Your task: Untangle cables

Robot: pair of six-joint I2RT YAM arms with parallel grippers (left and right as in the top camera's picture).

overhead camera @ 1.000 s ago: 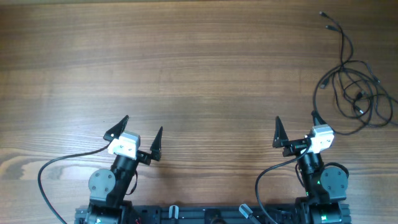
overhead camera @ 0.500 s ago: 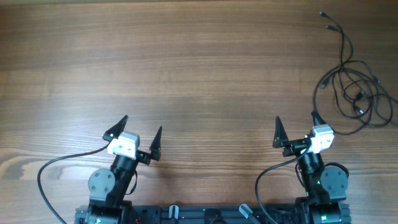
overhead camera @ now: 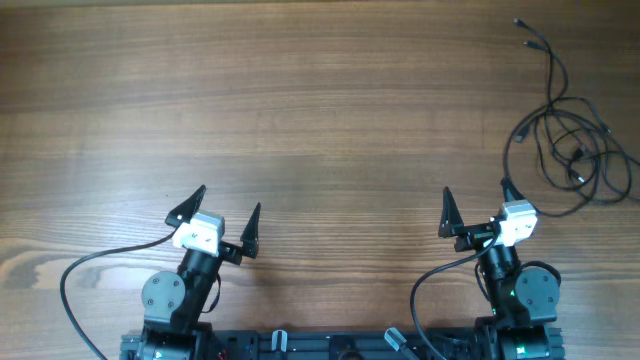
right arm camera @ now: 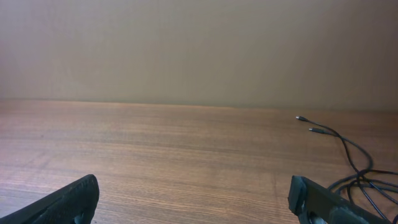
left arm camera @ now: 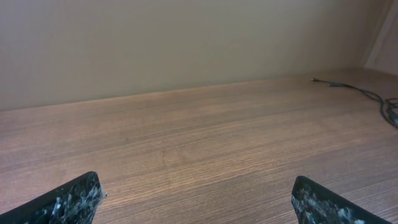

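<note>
The cables (overhead camera: 572,140) lie as a loose tangled bundle of thin black cords at the table's far right, with plug ends (overhead camera: 528,34) reaching toward the back. They show at the right edge of the left wrist view (left arm camera: 373,94) and in the right wrist view (right arm camera: 354,158). My left gripper (overhead camera: 218,215) is open and empty near the front left, far from the cables. My right gripper (overhead camera: 478,205) is open and empty near the front right, just in front and to the left of the bundle.
The wooden table (overhead camera: 300,110) spreads wide to the left of the cables. A plain beige wall (right arm camera: 199,50) stands behind the table's far edge. Thick black arm cables (overhead camera: 80,275) loop by the arm bases at the front.
</note>
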